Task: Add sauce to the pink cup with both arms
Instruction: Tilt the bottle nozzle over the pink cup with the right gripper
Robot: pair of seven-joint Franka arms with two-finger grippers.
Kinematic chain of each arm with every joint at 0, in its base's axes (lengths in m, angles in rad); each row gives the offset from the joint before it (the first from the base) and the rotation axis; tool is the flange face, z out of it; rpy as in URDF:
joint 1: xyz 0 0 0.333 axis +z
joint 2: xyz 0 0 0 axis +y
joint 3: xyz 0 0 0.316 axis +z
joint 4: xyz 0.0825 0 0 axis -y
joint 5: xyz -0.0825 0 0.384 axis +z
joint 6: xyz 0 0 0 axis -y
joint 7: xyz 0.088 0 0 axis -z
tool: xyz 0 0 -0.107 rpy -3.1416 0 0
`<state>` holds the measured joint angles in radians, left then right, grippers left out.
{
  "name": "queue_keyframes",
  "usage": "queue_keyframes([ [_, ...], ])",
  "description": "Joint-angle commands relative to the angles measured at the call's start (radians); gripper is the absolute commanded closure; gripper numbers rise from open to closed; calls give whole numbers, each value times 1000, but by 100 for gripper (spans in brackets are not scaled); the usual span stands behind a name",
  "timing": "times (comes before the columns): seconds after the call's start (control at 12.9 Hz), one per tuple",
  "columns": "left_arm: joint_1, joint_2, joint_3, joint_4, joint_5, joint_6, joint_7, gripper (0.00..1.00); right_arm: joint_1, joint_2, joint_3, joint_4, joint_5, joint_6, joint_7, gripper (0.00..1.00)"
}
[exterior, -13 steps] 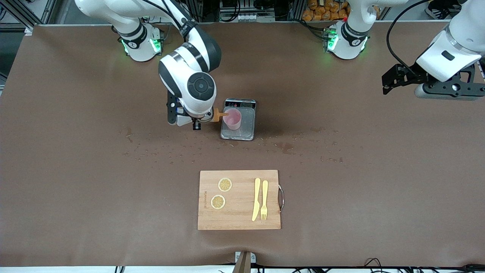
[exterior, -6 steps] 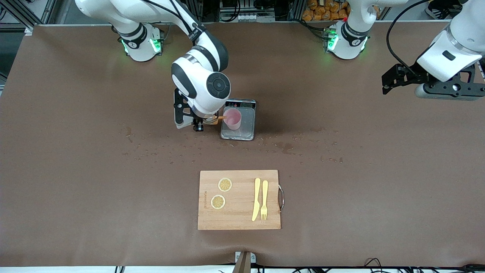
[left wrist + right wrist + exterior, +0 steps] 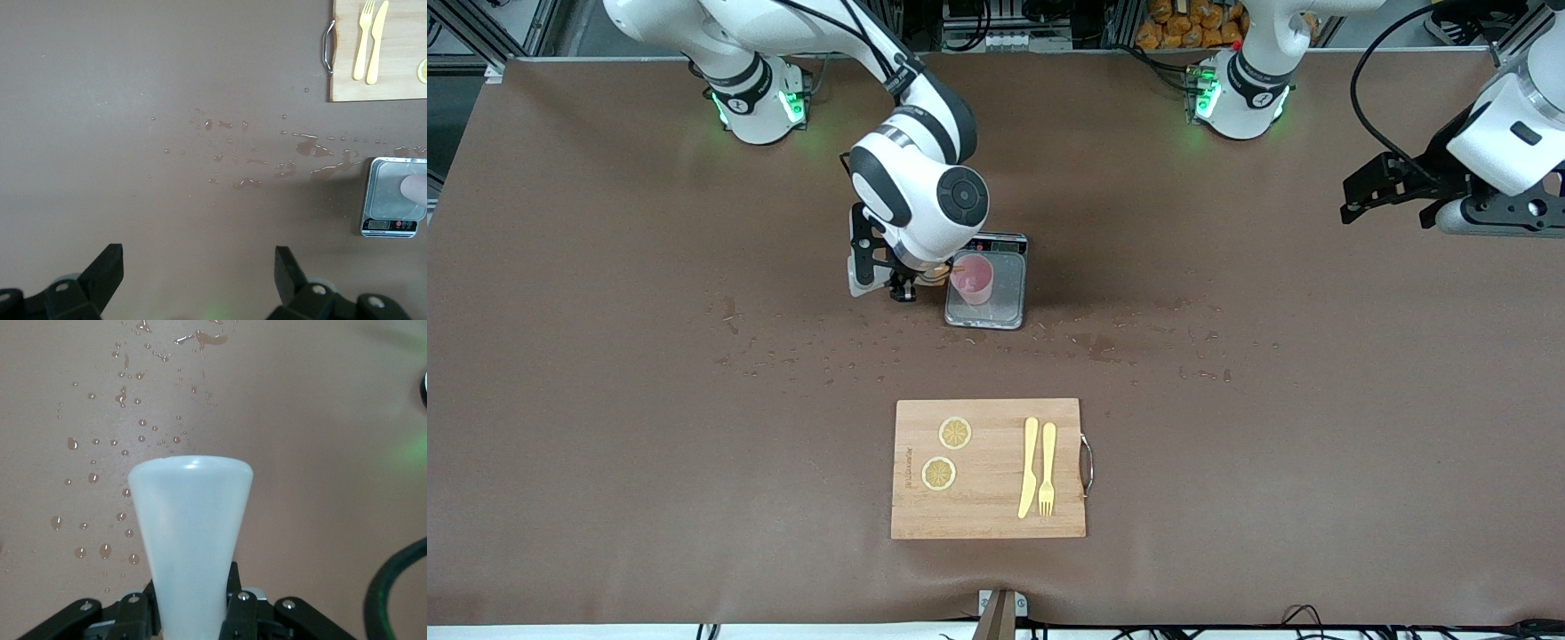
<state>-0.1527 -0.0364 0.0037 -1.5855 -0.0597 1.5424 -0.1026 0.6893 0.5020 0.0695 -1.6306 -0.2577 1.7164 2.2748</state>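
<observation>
- Holding the sauce (image 3: 190, 540) tight, the right gripper (image 3: 903, 283) hangs just beside the pink cup (image 3: 973, 277), over the tabletop (image 3: 605, 400) at the edge of the grey scale (image 3: 987, 293); its 2 fingers (image 3: 233, 587) are clamped on the whitish bottle, 1 on each side.
- In the front view the big white arm hides most of the bottle; only a bit of its orange nozzle (image 3: 958, 267) peeks out, right at the rim of the cup.
- The pink cup stands upright on the scale's tray, in the part toward the right arm's end; the scale has a small dark display strip along its edge farthest from the front camera.
- The left gripper (image 3: 1392, 191) waits up in the air over the left arm's end of the tabletop, well apart from the cup; its 2 fingers (image 3: 107, 273) are spread wide with nothing between them.
- Small wet drops (image 3: 1103, 345) lie on the brown tabletop, a little nearer to the front camera than the scale.
- A wooden cutting board (image 3: 989, 516) lies nearer still to the front camera; on it are 2 lemon slices (image 3: 955, 433), a yellow knife (image 3: 1029, 467) and a yellow fork (image 3: 1047, 469) side by side.
</observation>
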Motion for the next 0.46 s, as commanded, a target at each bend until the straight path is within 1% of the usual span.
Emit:
queue_keyframes([
  [0.0, 2, -16, -2, -1, -9, -7, 11, 0, 16, 7, -11, 31, -28, -24, 17, 87],
  [0.08, 1, -17, -4, -1, -9, -7, 9, 0, 13, 7, -11, 31, -26, -24, 12, 91],
  [0.15, -1, -17, -4, -1, -9, -7, 8, 0, 10, 7, -11, 31, -28, -26, 0, 100],
  [0.39, 1, -16, -4, -1, -8, -7, 8, 0, 1, 0, -11, 40, -25, -67, -102, 100],
])
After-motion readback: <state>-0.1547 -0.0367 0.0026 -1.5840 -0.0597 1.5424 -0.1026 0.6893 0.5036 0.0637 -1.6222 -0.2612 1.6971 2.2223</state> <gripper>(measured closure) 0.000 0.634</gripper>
